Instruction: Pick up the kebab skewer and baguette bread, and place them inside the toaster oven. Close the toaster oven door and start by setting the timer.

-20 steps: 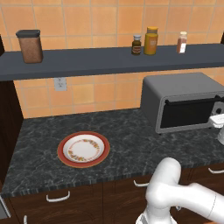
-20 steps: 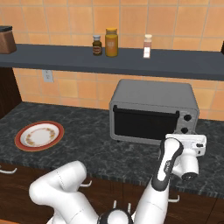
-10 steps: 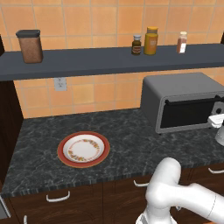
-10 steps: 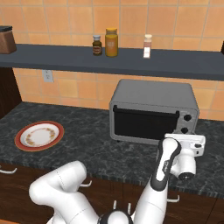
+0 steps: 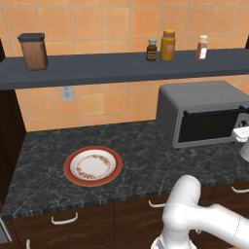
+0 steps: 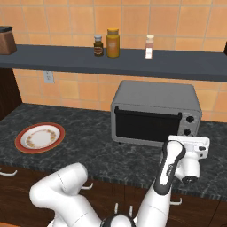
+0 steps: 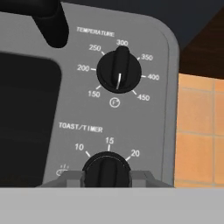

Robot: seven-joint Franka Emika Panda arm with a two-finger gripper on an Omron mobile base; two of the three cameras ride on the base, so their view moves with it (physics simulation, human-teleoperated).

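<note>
While I watch from far away, these lines say what I see.
Gripper: my gripper [image 7: 106, 178] is closed on the timer knob [image 7: 106, 168], with one finger on each side of it.
Temperature knob: the temperature knob [image 7: 118, 70] sits above the timer knob.
Toaster oven: the toaster oven [image 6: 153, 112] stands on the right of the dark counter [image 5: 141, 155].
Toaster oven door: the toaster oven door [image 6: 145, 126] is shut.
Plate: the plate [image 5: 92, 166] lies well apart, to the left.
Skewer and bread: I cannot see them, so I cannot tell where they are.
</note>
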